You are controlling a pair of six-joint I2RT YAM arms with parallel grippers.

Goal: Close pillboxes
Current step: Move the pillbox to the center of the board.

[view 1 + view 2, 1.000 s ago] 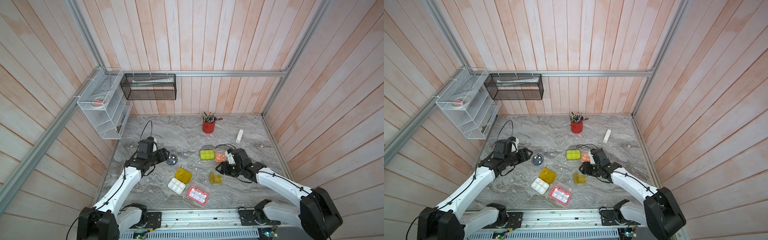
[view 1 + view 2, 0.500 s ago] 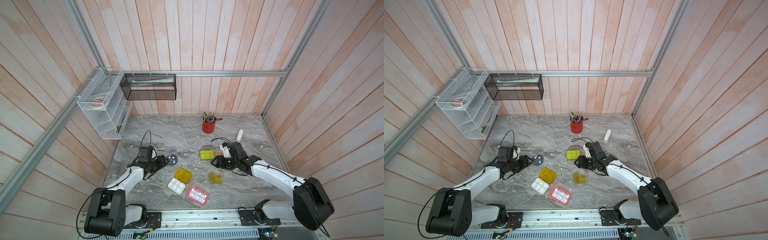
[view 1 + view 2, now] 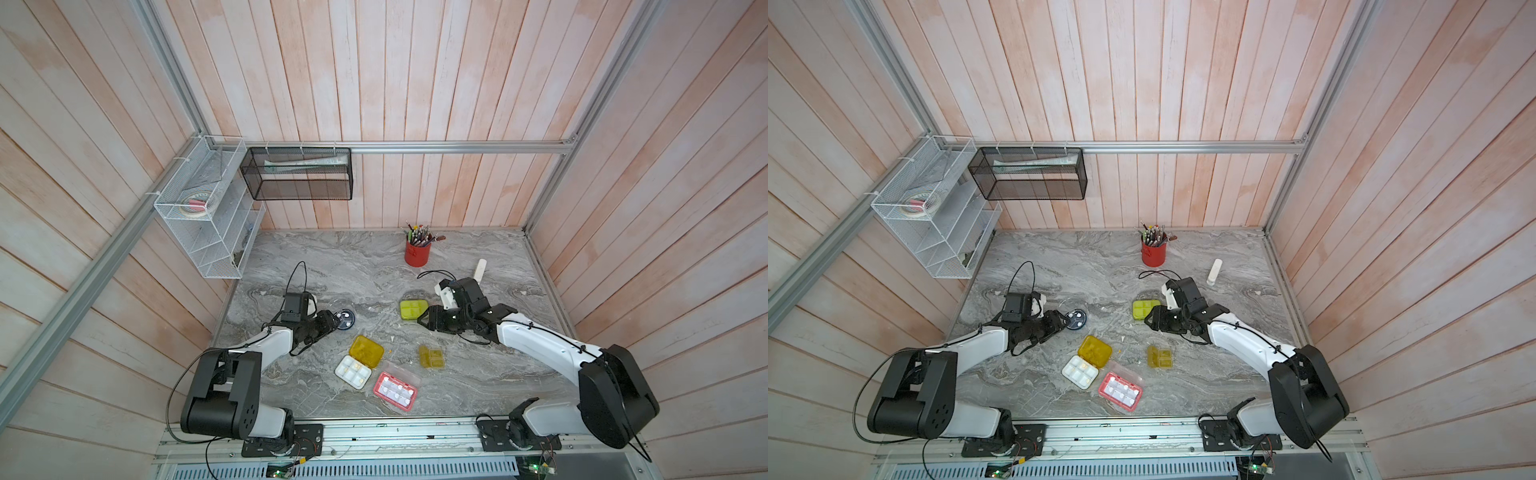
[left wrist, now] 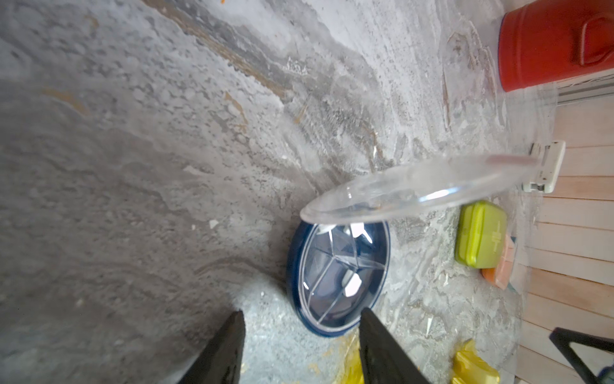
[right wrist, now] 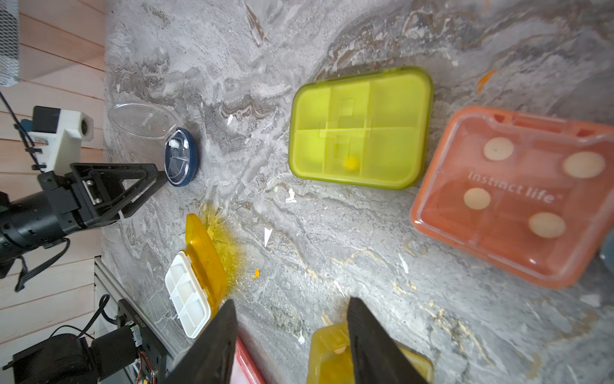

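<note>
A: What writing can be read?

B: "Instinct life" is printed in white across the clear top of the orange pillbox point(image 5: 518, 196). Small lettering is seen on the clear lid point(image 5: 143, 119) of the round dark pillbox point(image 5: 182, 158), but it cannot be made out.

A: Where are the pillboxes placed, and how are they turned?

B: The back wall is taken as 12. The round dark pillbox is found at 9 o'clock on the marble table point(image 3: 340, 257), with its lid raised toward 11. The lime pillbox point(image 3: 413, 309) is set just off centre toward 2. It is shut, and its long axis is laid from 9 to 3. The orange pillbox is placed just beside it and is hidden under the right arm in both top views. The yellow pillbox point(image 3: 359, 361) is at 7, with its cover laid open toward 1. The pink-red pillbox point(image 3: 395, 388) is at 6, opened, with its long axis run from 10 to 4. The small olive pillbox point(image 3: 431, 357) is at 5.

A: And the grippers?

B: The left gripper point(image 4: 300, 339) is held with its jaws apart and nothing between them, and its tips are just beside the round dark pillbox. The right gripper point(image 5: 292, 332) is likewise spread and empty, near the small olive pillbox.
</note>
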